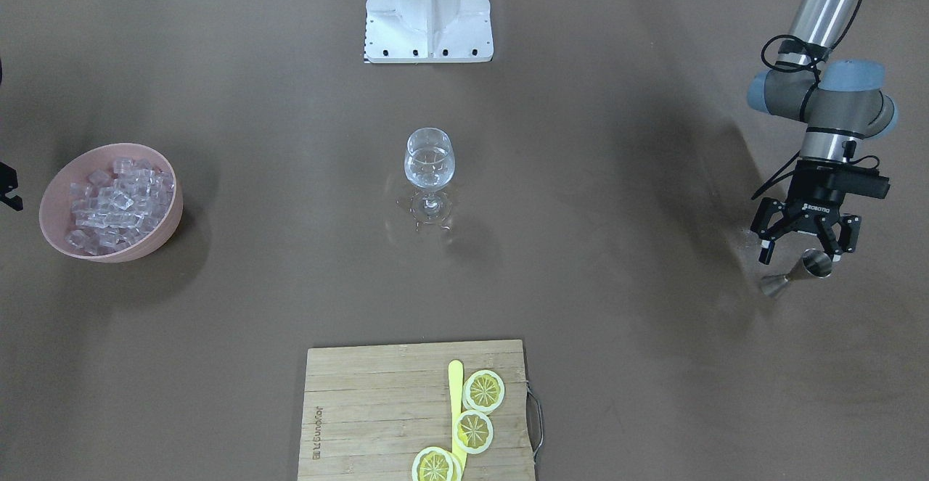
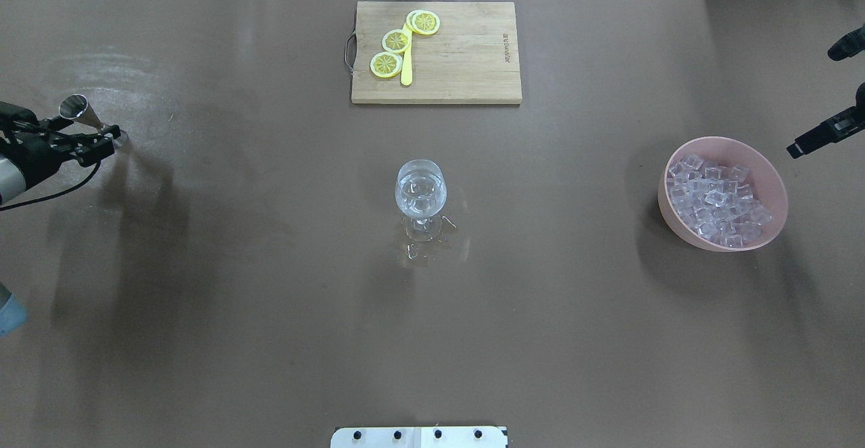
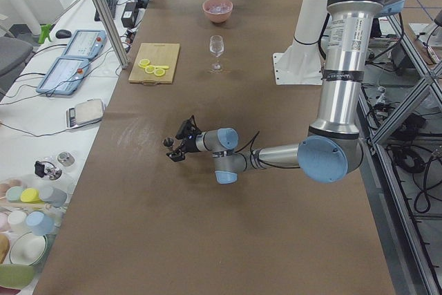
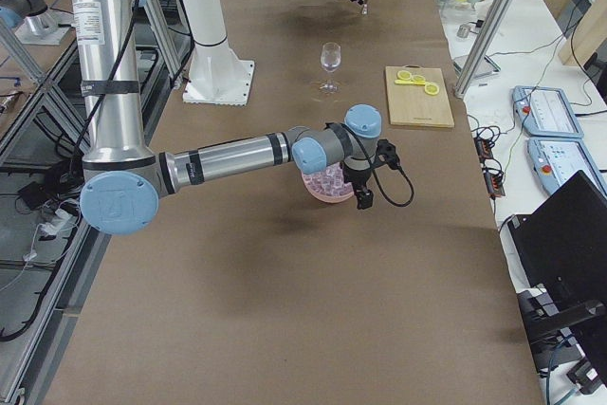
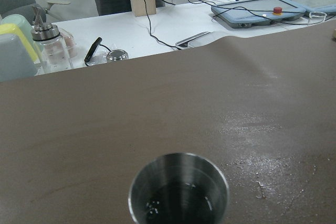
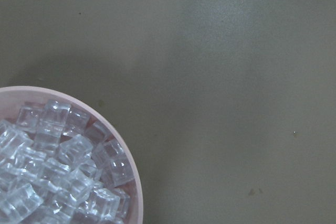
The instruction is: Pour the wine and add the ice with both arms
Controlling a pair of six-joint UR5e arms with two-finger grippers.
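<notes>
Front view: left gripper (image 1: 802, 247), fingers spread, flanks the jigger (image 1: 798, 273) at the table's left end, where an off-centre closure could topple and spill it; overhead: ice (image 2: 715, 199) fills the bowl (image 2: 767, 171) at right, beside a right gripper (image 2: 821, 136) whose fingers are open.

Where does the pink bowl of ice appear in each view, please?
Front-facing: pink bowl at far left.
Overhead: pink bowl at right.
Exterior left: pink bowl top centre.
Exterior right: pink bowl near centre.
Left wrist: not in view.
Right wrist: pink bowl bottom-left.
Shared landmark: wine glass, mid-table in exterior views.
</notes>
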